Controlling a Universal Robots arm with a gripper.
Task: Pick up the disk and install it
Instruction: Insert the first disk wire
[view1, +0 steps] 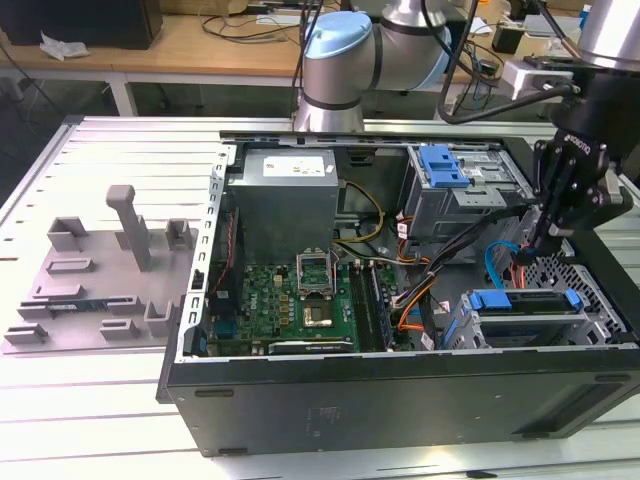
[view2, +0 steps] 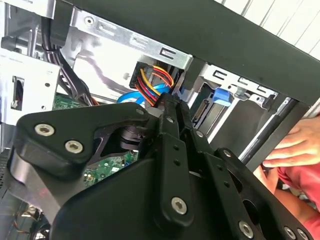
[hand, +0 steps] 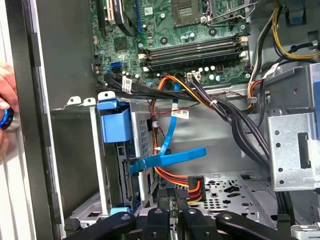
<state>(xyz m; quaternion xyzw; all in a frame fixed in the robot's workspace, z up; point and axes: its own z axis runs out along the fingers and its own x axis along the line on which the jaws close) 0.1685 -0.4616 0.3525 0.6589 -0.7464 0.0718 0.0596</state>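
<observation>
The disk (view1: 525, 318) lies in the drive cage at the front corner of the open computer case, on the exterior view's right, its blue bracket (view1: 525, 298) on top. In the first wrist view the bracket (hand: 116, 125) stands at the cage's edge. My gripper (view1: 528, 250) hangs just above and behind the cage. Its fingers (hand: 162, 202) are close together on a black power connector (hand: 192, 186) with red, yellow and orange wires. The second wrist view shows the same connector (view2: 150, 80) at the gripper (view2: 165, 102). A flat blue cable (hand: 170, 157) crosses beside it.
A person's hand (view2: 295, 145) rests outside the case wall (hand: 25, 125) by the cage. Motherboard (view1: 290, 300), power supply (view1: 285, 200) and an upper bay with a blue latch (view1: 445, 165) crowd the case. Black cable bundles (hand: 235, 115) run past. A grey fixture (view1: 100, 270) sits on the table.
</observation>
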